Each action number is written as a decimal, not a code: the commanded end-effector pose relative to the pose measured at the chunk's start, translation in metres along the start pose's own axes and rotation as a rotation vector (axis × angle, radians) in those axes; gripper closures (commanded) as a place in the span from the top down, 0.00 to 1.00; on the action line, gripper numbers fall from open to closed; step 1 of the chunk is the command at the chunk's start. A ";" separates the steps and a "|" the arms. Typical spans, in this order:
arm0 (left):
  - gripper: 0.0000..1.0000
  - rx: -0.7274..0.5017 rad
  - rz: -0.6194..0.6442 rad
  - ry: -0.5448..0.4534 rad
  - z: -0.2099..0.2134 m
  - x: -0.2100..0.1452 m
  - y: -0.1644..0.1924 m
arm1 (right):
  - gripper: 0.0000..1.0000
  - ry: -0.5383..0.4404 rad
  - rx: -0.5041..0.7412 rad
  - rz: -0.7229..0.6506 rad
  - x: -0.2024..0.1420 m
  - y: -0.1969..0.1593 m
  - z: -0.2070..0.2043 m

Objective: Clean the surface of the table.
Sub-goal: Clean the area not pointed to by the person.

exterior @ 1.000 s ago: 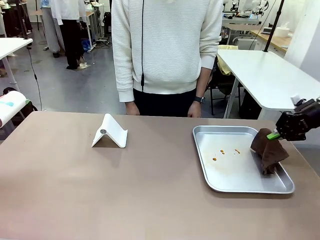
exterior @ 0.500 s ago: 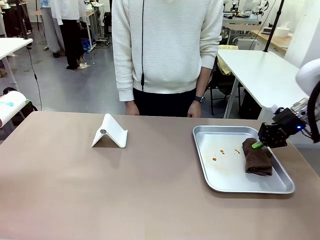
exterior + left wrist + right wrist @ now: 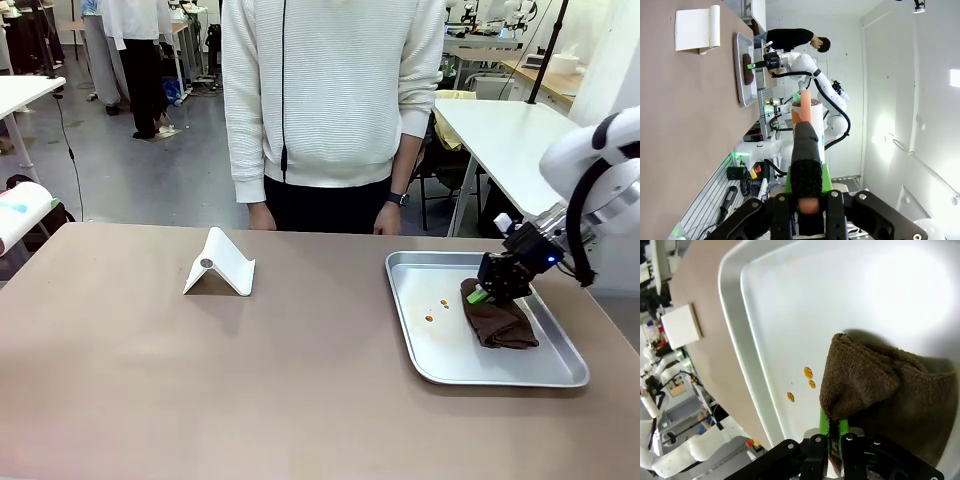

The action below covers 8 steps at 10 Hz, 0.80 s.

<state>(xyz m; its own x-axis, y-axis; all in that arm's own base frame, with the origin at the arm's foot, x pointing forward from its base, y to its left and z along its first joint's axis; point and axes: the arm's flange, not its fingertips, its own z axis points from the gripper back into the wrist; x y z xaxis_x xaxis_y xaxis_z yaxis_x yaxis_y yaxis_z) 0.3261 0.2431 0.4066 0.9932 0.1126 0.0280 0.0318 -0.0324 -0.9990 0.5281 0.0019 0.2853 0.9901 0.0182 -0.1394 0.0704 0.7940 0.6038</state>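
Observation:
The greyish-brown table (image 3: 150,380) carries a silver metal tray (image 3: 430,372) on its right side. My right gripper (image 3: 478,296) is shut on a brown cloth (image 3: 502,322) that rests on the tray floor, just right of several small orange drops (image 3: 445,303). In the right wrist view the gripper (image 3: 834,427) pinches a fold of the cloth (image 3: 875,385) beside the drops (image 3: 808,372). My left gripper (image 3: 807,172) is held off the table, shut on a slim peach and black stick (image 3: 805,130). The left wrist view shows the table (image 3: 670,125) running up the picture's left side.
A white folded stand (image 3: 220,265) sits left of centre on the table. A person in a white sweater (image 3: 330,90) stands at the far edge, hands (image 3: 388,218) hanging near it. A white-topped table (image 3: 530,150) stands behind the tray.
My right gripper has moved left and down with the cloth, from hanging over the tray's right rim to lying on the tray floor near the orange drops.

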 end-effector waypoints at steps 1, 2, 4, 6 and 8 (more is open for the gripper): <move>0.22 -0.022 -0.002 -0.010 0.003 -0.001 -0.006 | 0.07 -0.001 0.020 0.059 0.012 0.010 -0.013; 0.22 -0.022 -0.002 -0.010 0.003 -0.001 -0.006 | 0.07 0.019 0.028 0.091 0.014 0.018 -0.022; 0.22 -0.022 -0.002 -0.010 0.003 -0.001 -0.006 | 0.07 0.120 0.037 0.130 0.015 0.032 -0.044; 0.22 -0.022 -0.002 -0.010 0.003 -0.001 -0.006 | 0.07 0.181 0.053 0.166 0.013 0.044 -0.065; 0.22 -0.022 -0.002 -0.010 0.003 -0.001 -0.006 | 0.07 0.241 0.061 0.226 0.007 0.055 -0.084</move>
<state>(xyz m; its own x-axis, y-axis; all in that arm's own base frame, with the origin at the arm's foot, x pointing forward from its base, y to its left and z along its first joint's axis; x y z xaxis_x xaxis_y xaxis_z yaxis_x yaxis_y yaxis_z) 0.3262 0.2431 0.4066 0.9932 0.1126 0.0280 0.0318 -0.0324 -0.9990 0.5313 0.0872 0.2660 0.9468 0.2774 -0.1629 -0.0966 0.7282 0.6785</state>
